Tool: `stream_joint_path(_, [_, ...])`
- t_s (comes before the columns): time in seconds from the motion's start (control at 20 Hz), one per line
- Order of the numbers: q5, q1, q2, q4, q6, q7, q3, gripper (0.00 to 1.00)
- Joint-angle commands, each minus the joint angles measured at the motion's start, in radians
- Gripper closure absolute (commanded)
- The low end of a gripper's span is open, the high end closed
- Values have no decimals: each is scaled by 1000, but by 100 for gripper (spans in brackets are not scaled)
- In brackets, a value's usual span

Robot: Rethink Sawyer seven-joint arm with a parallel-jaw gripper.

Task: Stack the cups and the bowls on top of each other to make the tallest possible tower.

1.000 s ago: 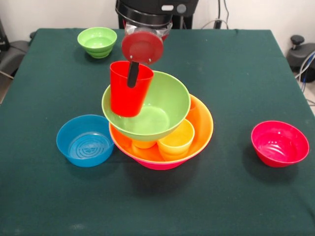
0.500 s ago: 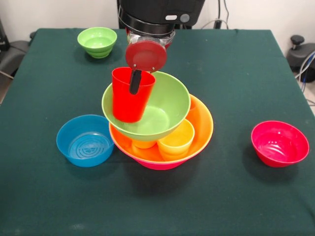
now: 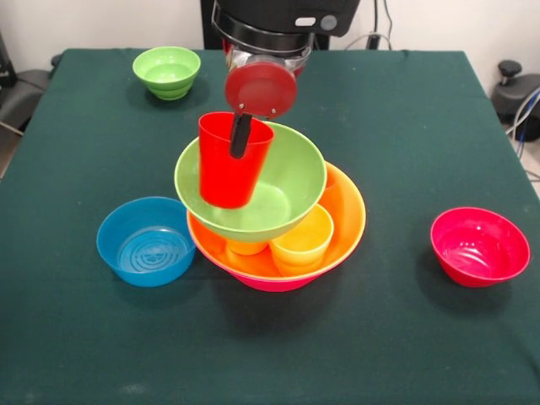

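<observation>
My gripper (image 3: pixel 239 142) is shut on the rim of the red cup (image 3: pixel 229 177), with one black finger (image 3: pixel 240 135) inside it. The cup hangs upright over the left inside of the medium-large green bowl (image 3: pixel 291 173); I cannot tell if it touches it. That bowl sits tilted on cups inside the large orange bowl (image 3: pixel 348 211), which nests in the large pink bowl (image 3: pixel 270 283). A yellow cup (image 3: pixel 304 242) and another yellow or orange cup (image 3: pixel 247 248) show under the green bowl. Together they form the tower.
A small blue bowl (image 3: pixel 145 242) stands just left of the tower. A small red bowl (image 3: pixel 479 246) stands at the right. A small green bowl (image 3: pixel 167 70) stands far left, near the robot's base. The table (image 3: pixel 396 126) has a dark green cloth.
My gripper has carried the red cup a little to the right and slightly lower, further over the green bowl. The bowls have not moved.
</observation>
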Motion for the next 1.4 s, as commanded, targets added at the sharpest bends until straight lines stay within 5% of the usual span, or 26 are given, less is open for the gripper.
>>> stream_joint_path(0.05, [-15, 27, -10, 25, 100, 177, 62, 100])
stream_joint_path(1.1, [5, 13, 26, -30, 142, 193, 78, 100])
stream_joint_path(1.15, [6, 15, 27, -32, 143, 195, 76, 0])
stream_joint_path(1.4, [5, 18, 26, -28, 138, 196, 74, 0])
